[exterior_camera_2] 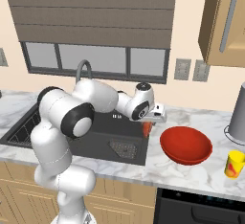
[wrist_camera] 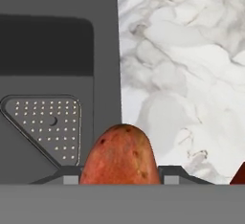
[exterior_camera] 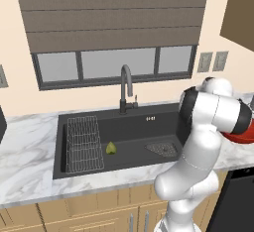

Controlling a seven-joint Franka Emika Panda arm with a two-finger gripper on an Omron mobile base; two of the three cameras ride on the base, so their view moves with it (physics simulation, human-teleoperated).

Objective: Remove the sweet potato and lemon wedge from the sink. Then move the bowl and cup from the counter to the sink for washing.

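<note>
The first of four removals is under way but not finished: the gripper (exterior_camera_2: 147, 128), seen just right of centre in the right base view, is closed on the sweet potato (wrist_camera: 119, 155), whose orange-red lump rises between the finger tips at the bottom centre of the hand view and hangs as a small red-orange sliver below the hand in the right base view; the hand view places it above the boundary between the dark sink (wrist_camera: 57, 36) rim and the marble counter (wrist_camera: 182, 50) (the drain grate (wrist_camera: 48, 122) lies at the lower left of that view, the marble fills the right half), so I judge it lifted out of the basin but not yet set down; the lemon wedge (exterior_camera: 111, 148) lies on the basin floor, left of centre in the left base view, just beside the wire rack (exterior_camera: 83, 143) and well apart from the grate, untouched; the bowl (exterior_camera_2: 186, 144) sits on the counter right of centre in the right base view, near the carried sweet potato, and the cup (exterior_camera_2: 235, 164) stands upright at the right edge of that frame, well apart from the sink; so what remains is to put the sweet potato down, fetch the wedge, then carry bowl and cup into the basin.
</note>
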